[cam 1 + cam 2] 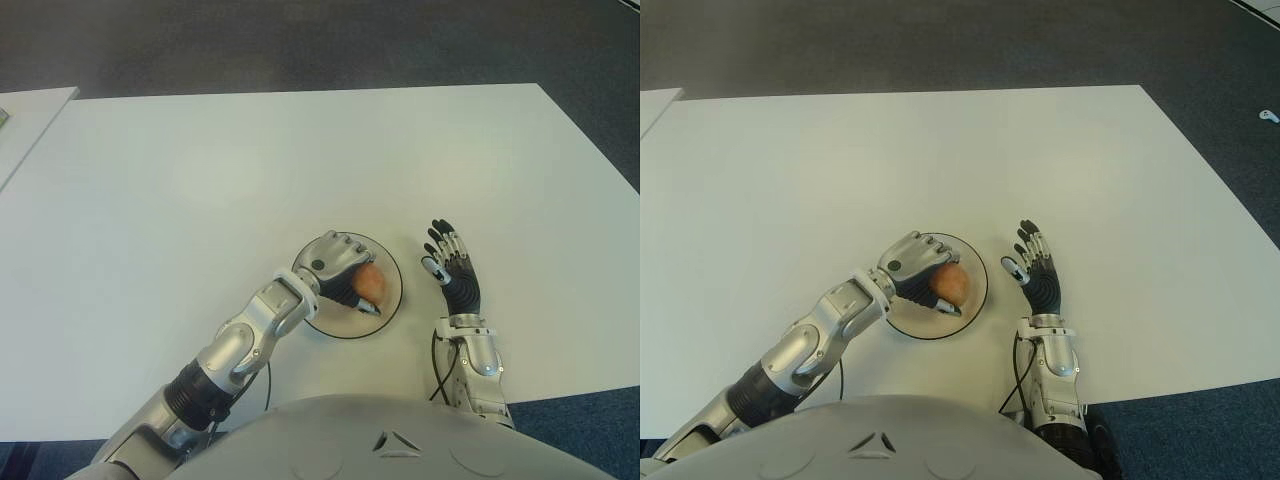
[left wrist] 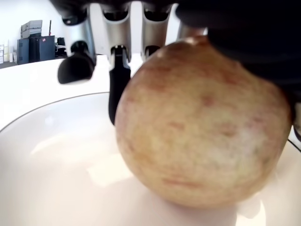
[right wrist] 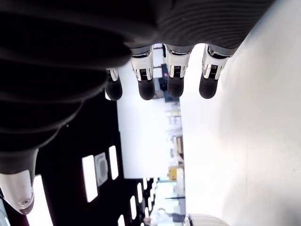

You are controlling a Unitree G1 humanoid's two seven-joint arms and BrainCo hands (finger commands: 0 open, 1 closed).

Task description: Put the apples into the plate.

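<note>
A reddish-yellow apple [image 1: 371,283] sits in the round white plate [image 1: 392,303] near the table's front edge. My left hand [image 1: 338,267] is over the plate with its fingers curled around the apple. In the left wrist view the apple [image 2: 202,127] fills the frame, its underside touching the plate's surface [image 2: 61,160], with my fingertips [image 2: 118,77] behind it. My right hand [image 1: 452,262] shows to the right of the plate, fingers spread and holding nothing; its fingertips [image 3: 146,88] hang free in the right wrist view.
The white table [image 1: 300,170] stretches far beyond the plate. A second white table's corner [image 1: 30,110] shows at the far left. Dark carpet [image 1: 320,45] lies past the far edge.
</note>
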